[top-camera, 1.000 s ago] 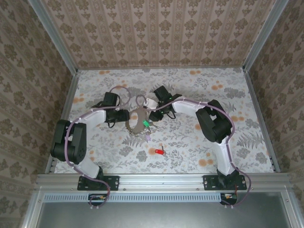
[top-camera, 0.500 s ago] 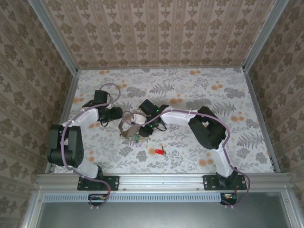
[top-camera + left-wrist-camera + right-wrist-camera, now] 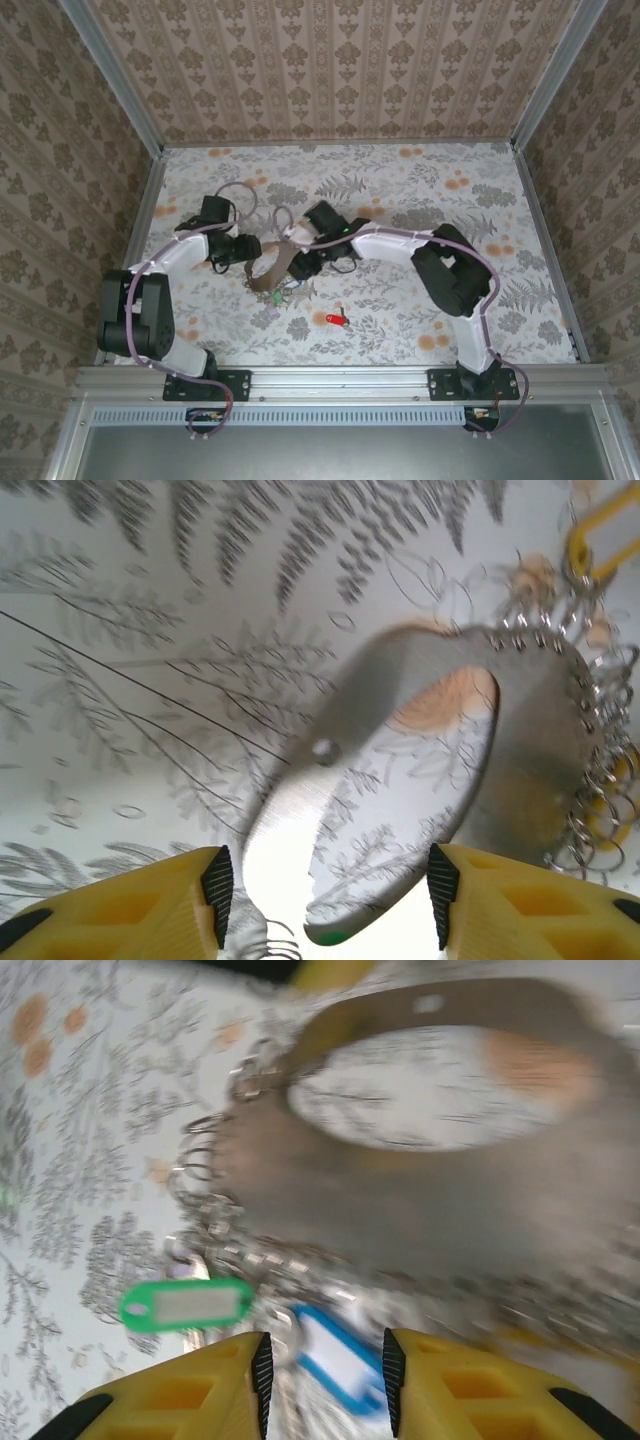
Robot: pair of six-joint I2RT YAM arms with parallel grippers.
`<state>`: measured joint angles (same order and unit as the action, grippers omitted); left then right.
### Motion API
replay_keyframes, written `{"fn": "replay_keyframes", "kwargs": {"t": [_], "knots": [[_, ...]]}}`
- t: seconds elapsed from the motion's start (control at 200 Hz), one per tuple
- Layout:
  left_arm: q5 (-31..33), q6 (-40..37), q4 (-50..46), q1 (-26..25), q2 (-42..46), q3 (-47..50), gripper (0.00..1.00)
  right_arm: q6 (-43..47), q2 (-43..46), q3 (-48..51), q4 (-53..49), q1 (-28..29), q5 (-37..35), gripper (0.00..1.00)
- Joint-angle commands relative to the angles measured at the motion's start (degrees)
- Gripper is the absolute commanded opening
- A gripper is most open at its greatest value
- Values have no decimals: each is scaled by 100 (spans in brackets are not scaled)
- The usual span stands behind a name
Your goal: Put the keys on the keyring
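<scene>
My left arm folds back at the elbow by the desk's (image 3: 430,190) left edge, and its forearm runs in toward the middle, so my left tool (image 3: 252,252) comes at the keyring (image 3: 272,268) from the left. My right arm bends at a high elbow on the right, and its forearm stretches leftward, low over the desk. That brings my right tool (image 3: 300,262) to the hoop from the other side, so the two tools face each other with the keyring between them. The keyring sits left of centre, lying flat on the desk. From my left wrist, the left tool (image 3: 328,882) has its jaws wide apart. The near end of the keyring (image 3: 330,750) reaches into the gap, and neither pad is seen touching it. A fringe of small wire rings (image 3: 590,780) hangs along its right side, with a yellow key (image 3: 600,530) beyond. From my right wrist, the right tool (image 3: 327,1378) has its jaws a little apart. A blue key (image 3: 335,1355) shows in the gap, with space left beside it. A green key (image 3: 185,1305) lies just to its left, below the blurred keyring (image 3: 400,1200). A red key (image 3: 335,319) lies alone on the desk, nearer my bases and well apart from the hoop.
</scene>
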<state>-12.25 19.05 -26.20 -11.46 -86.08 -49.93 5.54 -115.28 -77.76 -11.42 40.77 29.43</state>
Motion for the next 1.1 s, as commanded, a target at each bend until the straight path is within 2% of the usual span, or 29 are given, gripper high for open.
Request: {"fn": "replay_keyframes", "kwargs": {"t": [0.0, 0.085, 0.195, 0.3, 0.58, 0.94, 1.095], "knots": [[-415, -126, -42, -140, 235, 168, 52, -24, 148, 65, -219, -232, 138, 37], [-742, -30, -55, -146, 340, 241, 46, -125, 18, 81, -239, -156, 359, 34], [-1113, 93, -75, -146, 450, 395, 32, -448, -88, 264, 92, -105, 302, 27], [-1304, 233, 106, -146, 542, 655, 32, -519, -220, 259, 126, -50, 91, 26], [-1170, 357, 650, -137, 245, 812, 33, -422, -596, 109, -24, 223, -89, 22], [-1127, 314, 801, 27, -496, 617, 33, 392, -601, 128, -662, 479, 438, 21], [-1068, 314, 769, 75, -719, 449, 33, 720, -528, 129, -726, 645, 948, 21]]}}
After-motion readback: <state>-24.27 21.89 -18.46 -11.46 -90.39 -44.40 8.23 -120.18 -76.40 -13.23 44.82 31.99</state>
